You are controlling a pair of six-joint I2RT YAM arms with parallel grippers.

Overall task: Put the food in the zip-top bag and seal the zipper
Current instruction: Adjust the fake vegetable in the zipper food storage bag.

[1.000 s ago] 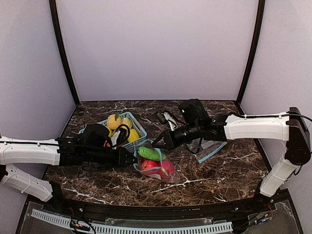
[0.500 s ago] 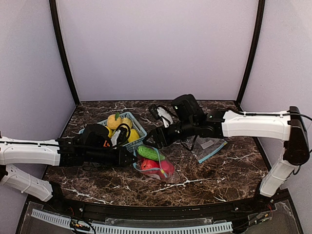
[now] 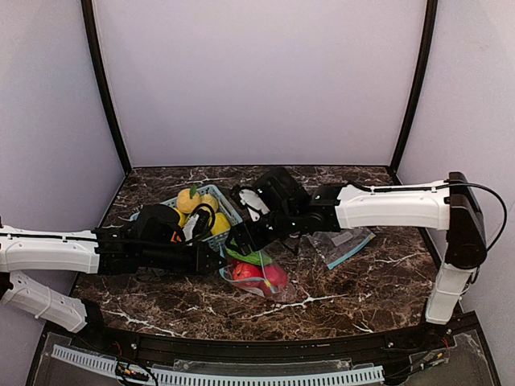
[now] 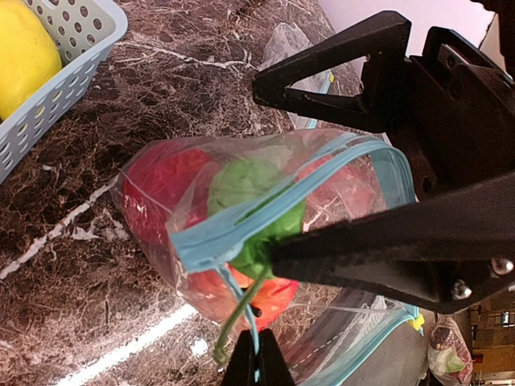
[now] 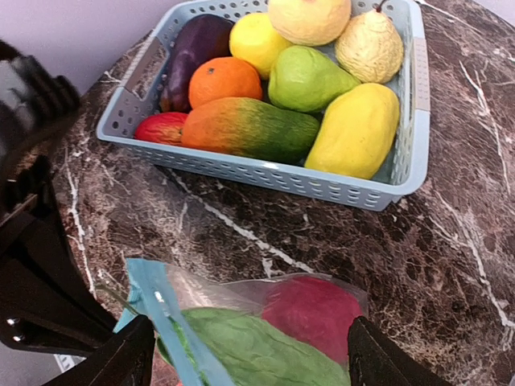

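The clear zip-top bag (image 3: 261, 277) lies on the marble in front of the basket, holding red round food (image 3: 256, 275) and a long green piece (image 5: 257, 354) at its mouth. The light-blue zipper (image 4: 241, 217) gapes open. My left gripper (image 4: 257, 362) is shut on the zipper strip's end, left of the bag (image 4: 161, 193). My right gripper (image 5: 253, 362) stands open over the bag's mouth with one finger on each side of the green piece and the red piece (image 5: 314, 310). In the top view the left gripper (image 3: 219, 262) and the right gripper (image 3: 241, 241) almost meet.
A light-blue mesh basket (image 5: 265, 173) with several yellow, orange, green and purple toy fruits stands just behind the bag, also seen in the top view (image 3: 232, 214). A second clear bag (image 3: 342, 241) lies flat to the right, under the right arm.
My right gripper has opened and moved left, from beside the bag to over its mouth. The left gripper has closed on the zipper end.
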